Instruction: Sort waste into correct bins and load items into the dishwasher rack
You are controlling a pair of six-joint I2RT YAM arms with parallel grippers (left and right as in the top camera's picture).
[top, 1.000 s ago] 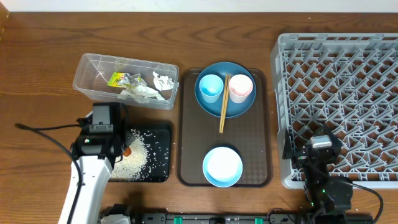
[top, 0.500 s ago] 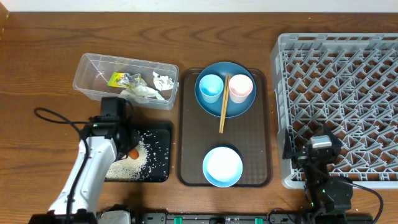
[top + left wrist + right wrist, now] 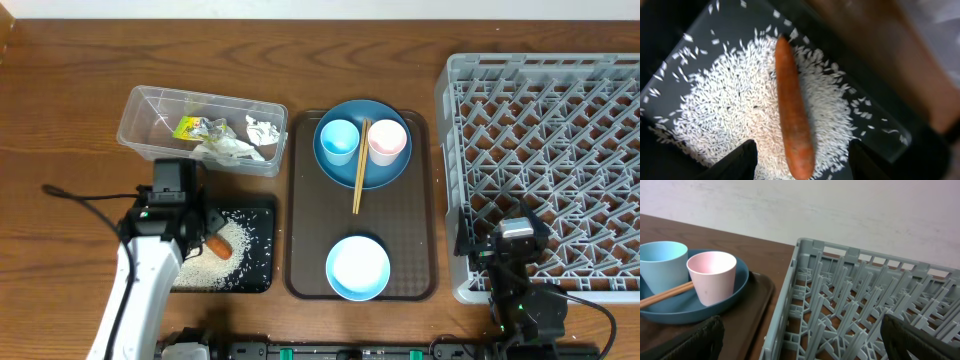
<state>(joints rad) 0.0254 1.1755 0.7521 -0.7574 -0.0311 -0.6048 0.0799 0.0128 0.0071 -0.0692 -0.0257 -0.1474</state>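
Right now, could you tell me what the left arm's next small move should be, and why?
Probably lift the left gripper straight up, clear of the tray. Its jaws stand open either side of the carrot, which lies free on the rice, so the drop looks done.

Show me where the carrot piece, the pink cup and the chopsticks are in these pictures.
carrot piece (image 3: 794, 110): left wrist view, middle of its orange body.
pink cup (image 3: 714, 282): right wrist view, its outer wall.
chopsticks (image 3: 360, 168): overhead view, mid-length of the pair.
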